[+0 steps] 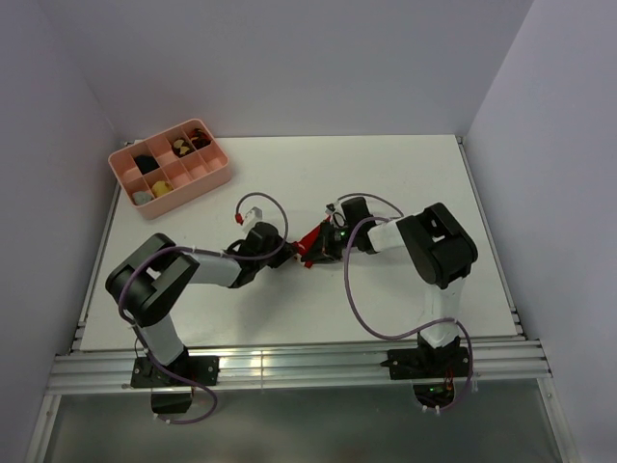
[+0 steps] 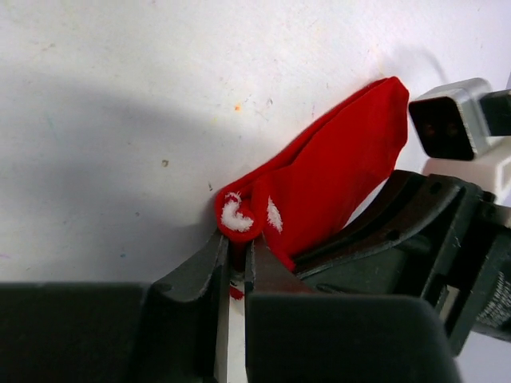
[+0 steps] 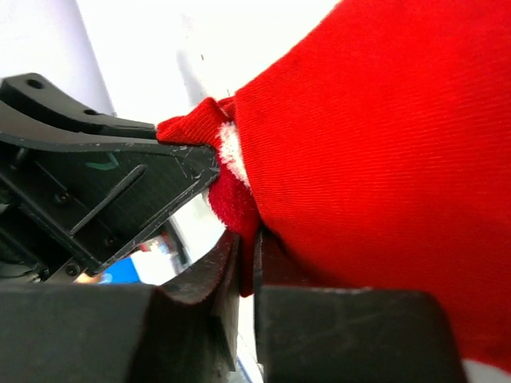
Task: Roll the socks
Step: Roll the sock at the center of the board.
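The red socks [image 1: 310,238] hang between my two grippers over the middle of the table. In the left wrist view the socks [image 2: 335,175] are a red fold with white marks at the near end. My left gripper [image 2: 237,247] is shut on that curled end. In the right wrist view the socks [image 3: 375,144] fill the right half of the frame. My right gripper [image 3: 247,255] is shut on a fold of the red fabric. In the top view the left gripper [image 1: 285,250] and right gripper [image 1: 321,246] sit close together, tips almost touching.
A pink divided tray [image 1: 206,181] stands at the back left of the white table [image 1: 386,289], holding black, yellow and grey rolled bundles. Purple cables loop by both arms. A metal rail [image 1: 289,367] runs along the near edge.
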`<state>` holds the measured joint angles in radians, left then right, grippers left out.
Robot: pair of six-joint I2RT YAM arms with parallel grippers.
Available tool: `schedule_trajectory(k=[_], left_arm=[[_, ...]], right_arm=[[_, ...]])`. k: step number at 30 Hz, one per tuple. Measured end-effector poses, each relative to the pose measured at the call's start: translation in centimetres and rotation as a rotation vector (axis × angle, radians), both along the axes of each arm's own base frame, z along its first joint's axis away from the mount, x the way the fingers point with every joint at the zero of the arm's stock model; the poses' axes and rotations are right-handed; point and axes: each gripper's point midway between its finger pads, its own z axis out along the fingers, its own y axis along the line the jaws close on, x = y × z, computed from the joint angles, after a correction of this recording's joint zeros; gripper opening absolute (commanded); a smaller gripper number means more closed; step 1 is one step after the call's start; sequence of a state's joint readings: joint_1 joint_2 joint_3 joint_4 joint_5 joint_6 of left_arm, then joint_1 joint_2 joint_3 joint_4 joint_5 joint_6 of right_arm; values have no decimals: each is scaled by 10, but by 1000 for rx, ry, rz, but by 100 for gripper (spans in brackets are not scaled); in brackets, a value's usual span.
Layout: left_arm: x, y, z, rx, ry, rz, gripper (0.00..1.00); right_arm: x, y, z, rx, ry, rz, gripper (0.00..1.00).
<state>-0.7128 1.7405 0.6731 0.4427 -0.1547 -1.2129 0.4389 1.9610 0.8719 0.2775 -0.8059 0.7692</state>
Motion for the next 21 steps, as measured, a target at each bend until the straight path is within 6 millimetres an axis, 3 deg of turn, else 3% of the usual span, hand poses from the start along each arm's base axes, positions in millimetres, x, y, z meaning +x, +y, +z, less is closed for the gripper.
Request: schedule_trajectory(k=[4, 7, 14, 17, 21], left_arm=[[3, -2, 1, 32, 15, -11, 1], [3, -3, 1, 63, 28, -20, 0], [10, 2, 6, 181, 53, -33, 0], [11, 5, 9, 231, 67, -44, 0], [11, 5, 7, 277, 92, -65, 0]], right_arm=[[2, -1, 3, -70, -69, 0, 32], [4, -5, 9, -141, -145, -3, 37], [11, -18, 36, -321, -369, -29, 38], [14, -17, 53, -350, -495, -23, 38], [9, -13, 58, -382, -616, 14, 41]])
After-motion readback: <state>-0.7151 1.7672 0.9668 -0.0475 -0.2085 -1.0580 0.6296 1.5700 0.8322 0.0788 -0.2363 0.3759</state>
